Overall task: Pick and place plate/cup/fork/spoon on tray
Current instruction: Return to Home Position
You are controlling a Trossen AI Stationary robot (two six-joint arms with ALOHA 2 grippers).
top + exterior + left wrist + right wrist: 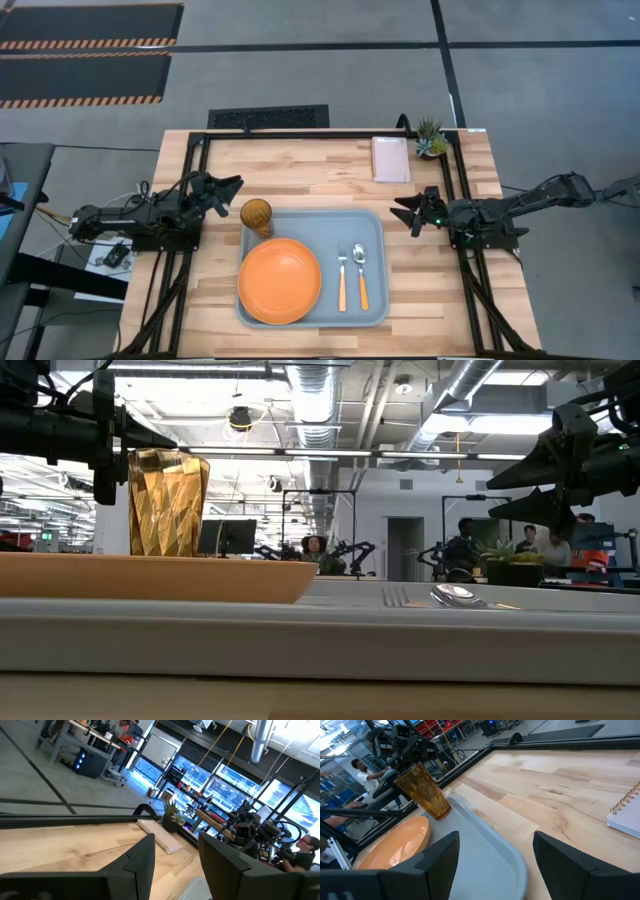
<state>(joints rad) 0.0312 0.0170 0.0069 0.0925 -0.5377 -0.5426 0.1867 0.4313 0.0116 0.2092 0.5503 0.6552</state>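
Note:
The pale grey-blue tray (375,225) lies on the table's near middle. On it lie the orange plate (280,281) at its left, the fork (341,276) and the spoon (361,272) side by side at its right, handles toward the near edge. The amber cup (256,216) stands upright on the tray's far left corner; it also shows in the right wrist view (425,792). My left gripper (232,189) is open and empty, above the table just left of the cup. My right gripper (408,212) is open and empty, right of the tray's far right corner.
A pale pink spiral pad (390,158) and a small potted plant (431,138) sit at the table's far right. A black frame (300,134) runs round the table's edges. Bare wood lies between the tray and the far edge. People show in the room beyond.

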